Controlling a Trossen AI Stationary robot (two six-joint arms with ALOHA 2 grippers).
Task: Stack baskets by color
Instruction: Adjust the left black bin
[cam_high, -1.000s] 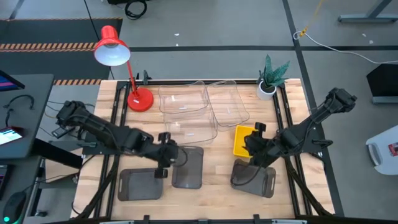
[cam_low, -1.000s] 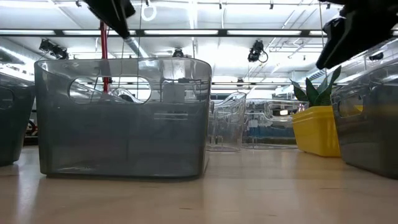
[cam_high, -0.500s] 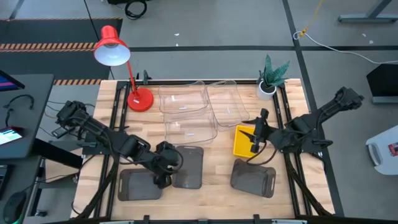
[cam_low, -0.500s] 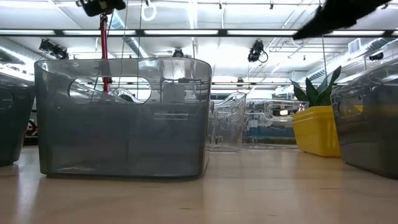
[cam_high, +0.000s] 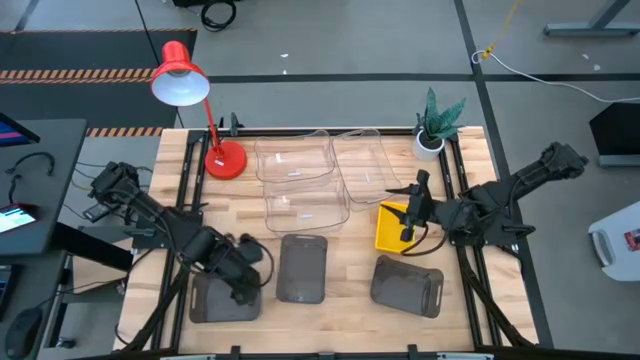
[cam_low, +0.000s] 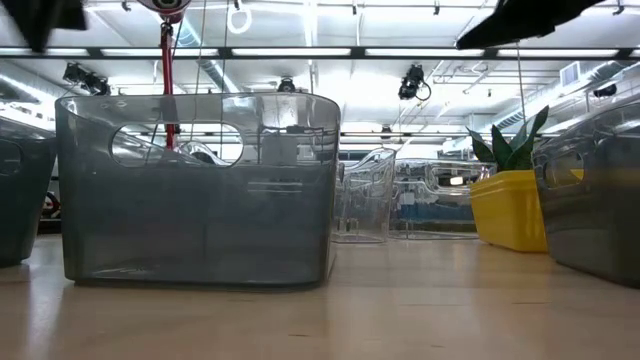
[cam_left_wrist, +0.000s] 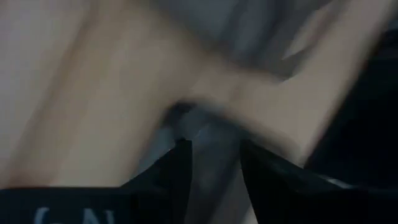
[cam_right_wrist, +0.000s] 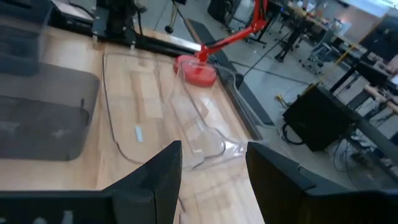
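Three grey baskets (cam_high: 302, 268) unstacked along lower frame; clear ones upper centre, yellow basket (cam_high: 391, 226) right. Right gripper (cam_high: 410, 215) above yellow, fingers released; left gripper (cam_high: 243, 285) lower left, fingers slightly apart, empty.

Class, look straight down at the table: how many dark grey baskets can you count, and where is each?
3, in a row along the near edge: left grey basket, partly under the left arm; middle grey basket; right grey basket. None looks stacked, though nested ones could be hidden.
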